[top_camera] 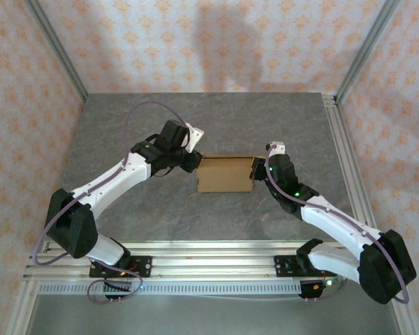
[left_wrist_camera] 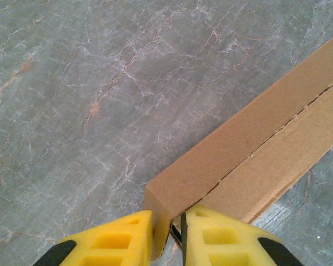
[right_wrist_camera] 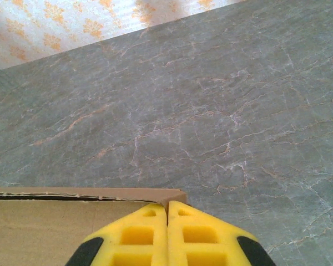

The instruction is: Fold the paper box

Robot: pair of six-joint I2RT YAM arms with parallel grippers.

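The paper box [top_camera: 225,174] is a brown cardboard box lying in the middle of the table, its lid down with a thin seam along the far edge. My left gripper [top_camera: 194,162] is at its left end. In the left wrist view the yellow fingers [left_wrist_camera: 122,238] straddle the end wall at the box's [left_wrist_camera: 255,133] corner, but this gripper [left_wrist_camera: 169,219] is not shut on it. My right gripper [top_camera: 255,171] sits at the right end. There its fingers [right_wrist_camera: 167,204] are shut on the thin cardboard wall, tips against the top far corner of the box [right_wrist_camera: 55,221].
The grey marbled table [top_camera: 195,216] stretches around the box on all sides. A metal rail [top_camera: 346,160] runs along the right edge, and the arms' mounting rails [top_camera: 195,269] cross the near edge. Patterned walls close in the back and sides.
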